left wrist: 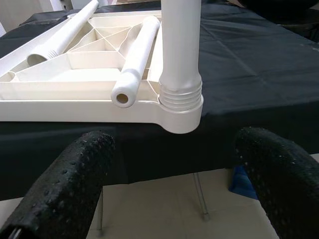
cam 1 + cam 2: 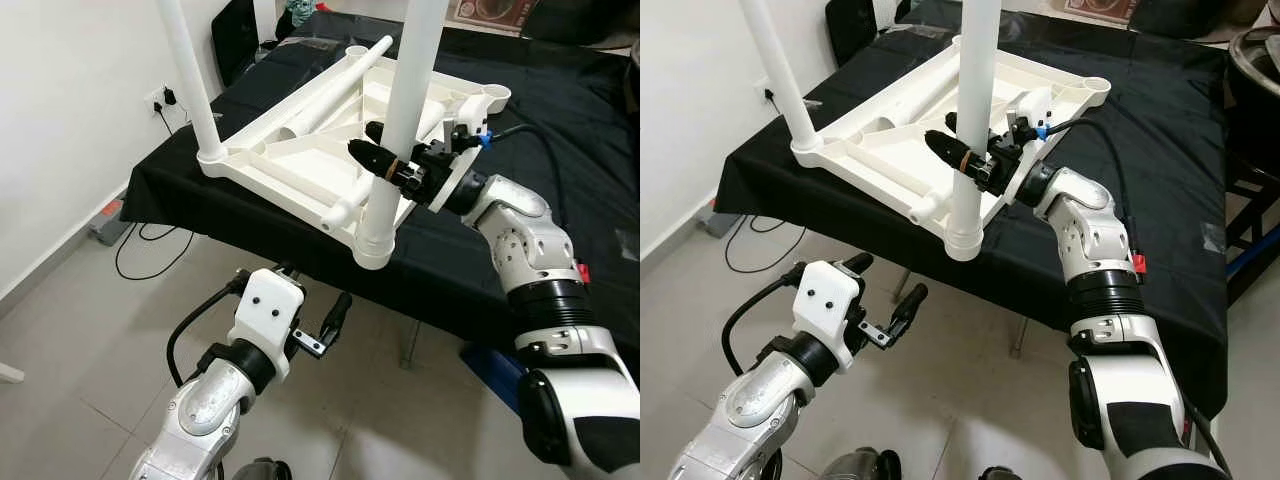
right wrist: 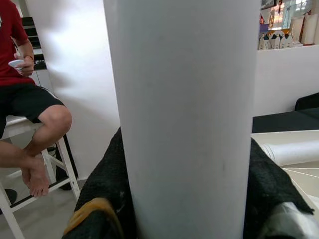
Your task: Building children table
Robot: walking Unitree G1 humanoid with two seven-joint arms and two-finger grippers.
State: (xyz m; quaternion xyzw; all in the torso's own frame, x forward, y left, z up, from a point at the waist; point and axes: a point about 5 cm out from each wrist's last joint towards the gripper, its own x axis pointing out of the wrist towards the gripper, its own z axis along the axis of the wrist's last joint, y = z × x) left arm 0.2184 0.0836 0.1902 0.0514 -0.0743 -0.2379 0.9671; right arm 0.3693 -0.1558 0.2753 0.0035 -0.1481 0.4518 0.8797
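Observation:
A white plastic children's table top lies upside down on a black-covered table. Two white legs stand upright in its corner sockets: one at the near left, one at the near right. Two loose legs lie on the underside. My right gripper is shut on the near-right leg, a little above its threaded socket. My left gripper hangs open below the table edge, in front of that corner, with its fingers holding nothing.
The black cloth drapes over the table's front edge. A wall socket with a cable is at the left, above grey floor tiles. A person sits on a white stool by the far wall. A blue object lies under the table.

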